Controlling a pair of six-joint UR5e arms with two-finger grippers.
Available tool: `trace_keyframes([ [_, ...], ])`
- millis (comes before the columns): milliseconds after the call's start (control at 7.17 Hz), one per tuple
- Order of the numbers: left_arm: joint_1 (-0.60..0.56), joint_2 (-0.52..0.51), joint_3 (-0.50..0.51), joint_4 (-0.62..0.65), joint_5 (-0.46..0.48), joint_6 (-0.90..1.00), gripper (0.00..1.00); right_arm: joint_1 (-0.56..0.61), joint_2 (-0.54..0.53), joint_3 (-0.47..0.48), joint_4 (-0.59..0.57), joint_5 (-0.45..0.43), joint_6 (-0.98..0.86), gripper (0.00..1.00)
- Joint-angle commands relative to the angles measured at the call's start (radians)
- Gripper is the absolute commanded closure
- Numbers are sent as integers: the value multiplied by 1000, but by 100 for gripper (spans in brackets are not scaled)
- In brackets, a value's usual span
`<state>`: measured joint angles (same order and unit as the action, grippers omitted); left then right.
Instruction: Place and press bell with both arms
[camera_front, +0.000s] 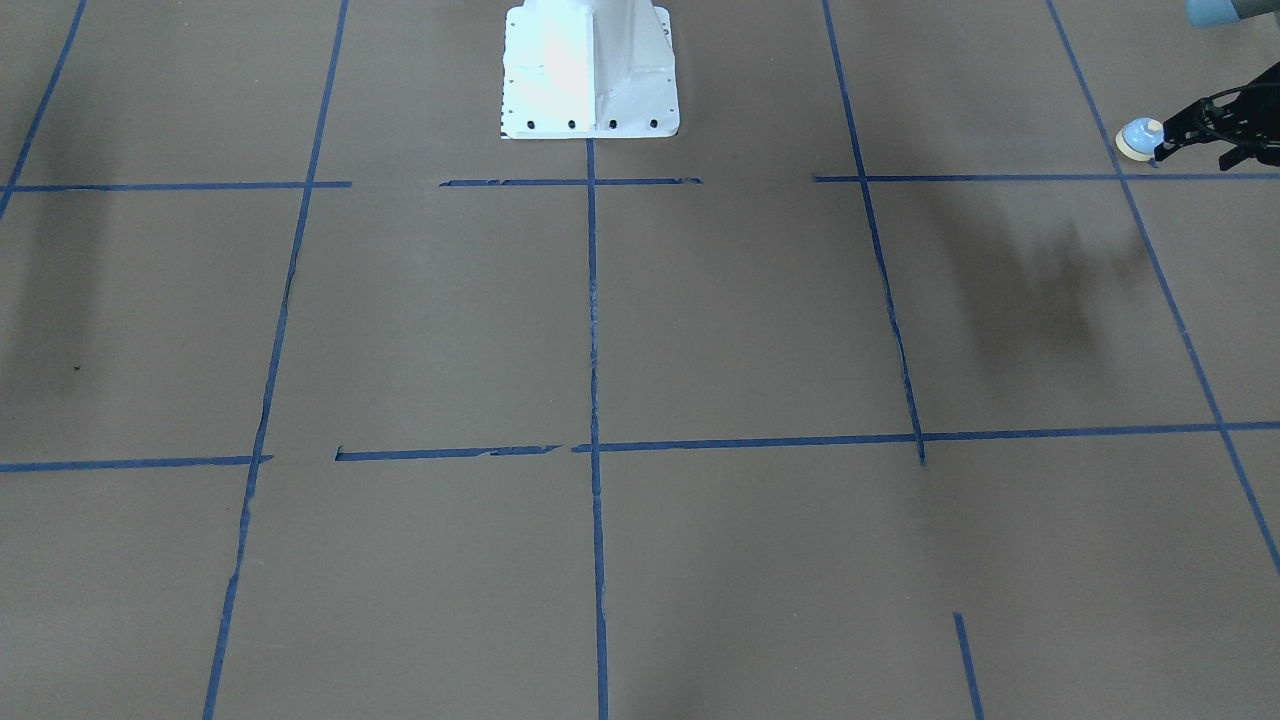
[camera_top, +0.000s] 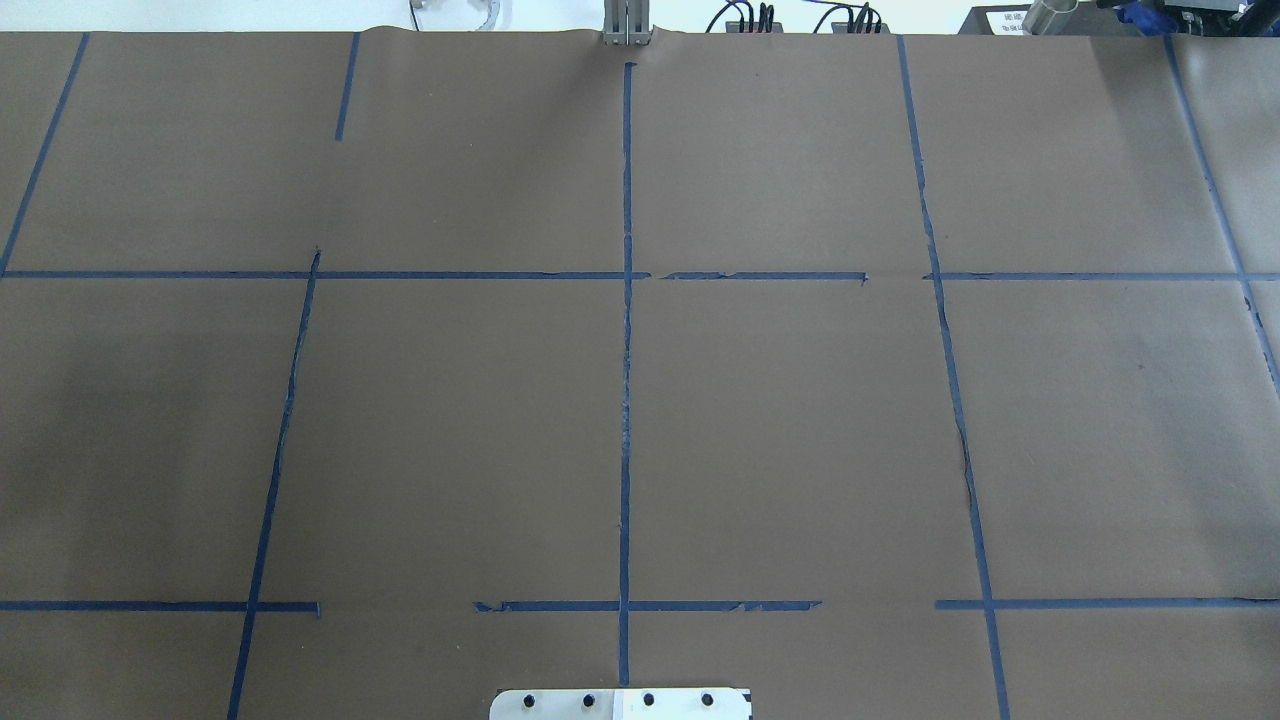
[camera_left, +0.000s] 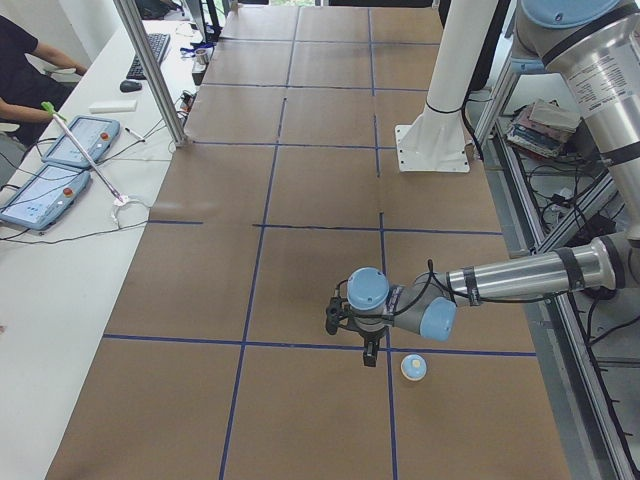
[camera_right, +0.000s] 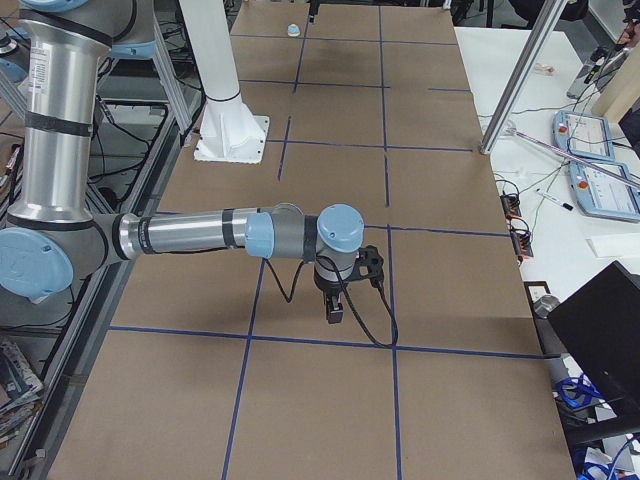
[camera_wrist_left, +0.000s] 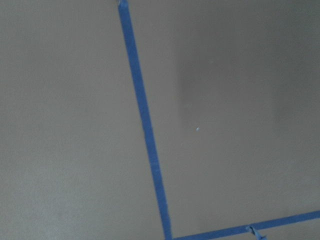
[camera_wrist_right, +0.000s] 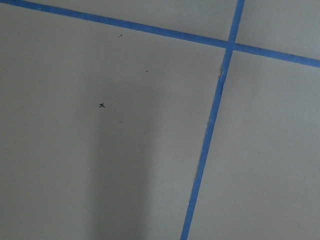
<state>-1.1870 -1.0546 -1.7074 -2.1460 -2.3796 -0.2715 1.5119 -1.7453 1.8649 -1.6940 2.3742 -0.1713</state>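
Note:
The bell, a light blue dome with a cream rim, sits on the brown table at the robot's far left. It also shows in the exterior left view and, tiny, in the exterior right view. My left gripper hovers right beside it, fingers pointing down; I cannot tell whether it is open, but it is not touching the bell. My right gripper hangs over the table's right side, seen only from the side. Both wrist views show only bare table and tape.
The white pedestal stands at the robot's edge of the table. Blue tape lines form a grid on the brown cover. A side table with tablets and a metal post lie across from the robot.

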Motion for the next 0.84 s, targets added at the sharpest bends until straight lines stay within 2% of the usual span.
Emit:
trace_keyframes([
  [0,145,45,57,-118,0,-95,0,-4,-2,-1,8,-6,18,0],
  [140,170,45,72,-118,2,-94,0,-7,-2,-4,8,-7,18,0],
  [419,200,45,156,-205,8,-92,0,-7,0,-7,10,-3,19,0],
  [698,259,44,160,-221,8,-98,0,-7,0,-7,10,-4,18,0],
])
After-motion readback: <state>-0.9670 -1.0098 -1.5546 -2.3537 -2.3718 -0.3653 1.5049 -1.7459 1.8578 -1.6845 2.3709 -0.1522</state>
